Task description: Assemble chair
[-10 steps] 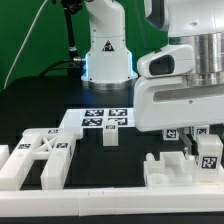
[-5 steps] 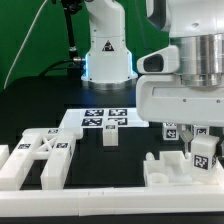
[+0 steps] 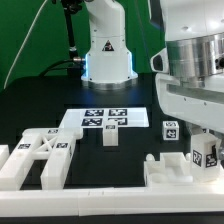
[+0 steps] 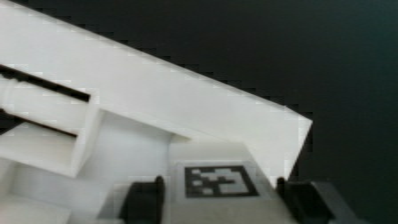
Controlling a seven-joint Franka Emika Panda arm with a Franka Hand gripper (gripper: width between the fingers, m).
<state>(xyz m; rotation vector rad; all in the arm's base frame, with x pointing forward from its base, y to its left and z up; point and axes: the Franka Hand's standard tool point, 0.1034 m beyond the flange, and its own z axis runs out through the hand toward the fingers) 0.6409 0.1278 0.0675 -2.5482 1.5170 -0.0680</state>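
Observation:
My gripper [image 3: 204, 143] hangs at the exterior view's right, shut on a small white chair piece [image 3: 207, 156] with a black-and-white tag, held upright in the corner of a blocky white chair part [image 3: 172, 172]. In the wrist view the tagged piece [image 4: 217, 184] sits between my two dark fingers [image 4: 146, 203], with my gripper [image 4: 222, 203] around it and a large white slab [image 4: 178, 95] beyond. Another tagged white piece [image 3: 168, 128] stands behind. A cross-braced white chair part [image 3: 42, 156] lies at the exterior view's left. A small white block [image 3: 110, 137] stands mid-table.
The marker board [image 3: 104, 119] lies flat in the middle of the black table. The white robot base [image 3: 105, 50] stands behind it. A long white border rail [image 3: 80, 205] runs along the front edge.
The gripper has turned, uncovering more of the tagged piece behind. The held piece has turned and stayed in the jaws.

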